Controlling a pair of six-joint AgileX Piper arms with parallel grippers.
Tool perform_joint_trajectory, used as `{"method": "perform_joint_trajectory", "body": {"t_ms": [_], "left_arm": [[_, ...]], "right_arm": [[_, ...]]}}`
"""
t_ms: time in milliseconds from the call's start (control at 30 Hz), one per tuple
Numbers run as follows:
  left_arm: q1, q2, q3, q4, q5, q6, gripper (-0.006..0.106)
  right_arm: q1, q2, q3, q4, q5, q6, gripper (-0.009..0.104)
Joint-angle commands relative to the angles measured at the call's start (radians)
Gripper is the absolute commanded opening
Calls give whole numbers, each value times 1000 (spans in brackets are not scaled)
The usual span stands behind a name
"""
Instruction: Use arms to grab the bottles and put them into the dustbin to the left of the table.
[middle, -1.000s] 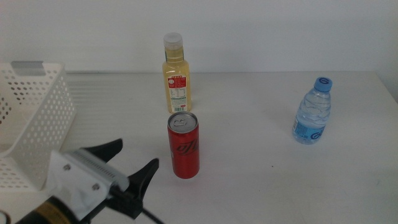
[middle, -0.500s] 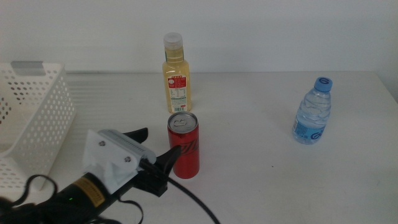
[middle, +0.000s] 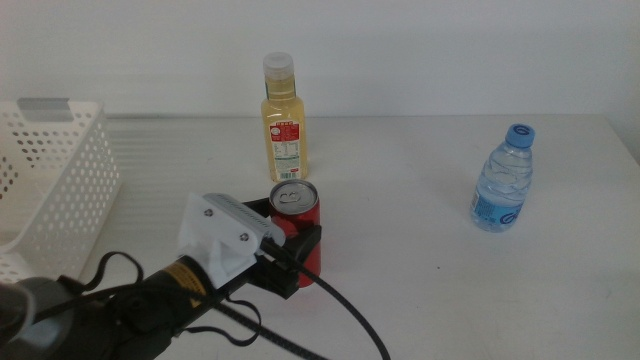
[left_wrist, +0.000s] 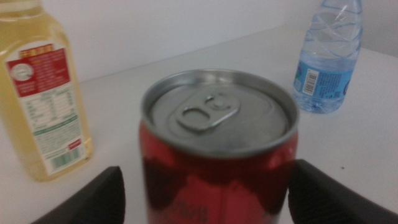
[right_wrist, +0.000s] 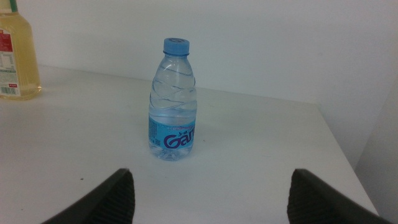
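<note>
The wide plain white worktop (middle: 420, 300) runs back to a bare white wall, and nothing else of the room shows. At its left edge stands the white plastic rectangular basket with round-holed sides (middle: 60, 190), upright, well apart from the other things.

The left gripper (middle: 292, 238), on a white housing with a black cable, reaches in from the lower left of the middle view. Its two dark jaws stand spread wide, one on each side of the slim red soda can (middle: 296, 232). In the left wrist view the can (left_wrist: 219, 149) sits between the jaws with a gap showing only on the left, so whether the right jaw touches it cannot be told. The can stands upright on the worktop, silver top and pull tab facing up.

Just behind the can stands the clear yellow-juice bottle with white cap and red-white label (middle: 283, 120), upright. Far to the right stands the small clear blue-capped water bottle (middle: 502, 180), upright too.

The right gripper (right_wrist: 211, 193) waits low in front of the water bottle (right_wrist: 172, 99), jaws spread wide, holding nothing.
</note>
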Motion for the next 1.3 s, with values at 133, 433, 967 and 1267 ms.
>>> {"method": "perform_joint_trajectory", "body": {"t_ms": [133, 433, 967, 1267], "left_arm": [[-3, 30, -75, 19, -107, -42, 82], [-3, 119, -115, 25, -182, -39, 82], [-3, 146, -175, 15, -171, -36, 82], [-3, 146, -175, -2, -165, -40, 45]], "right_arm": [[-6, -27, -9, -6, -82, -4, 64], [-6, -27, -9, -6, -82, -4, 64], [-6, -27, -9, -6, -82, -4, 64], [-6, -27, -9, -6, -82, -4, 64]]}}
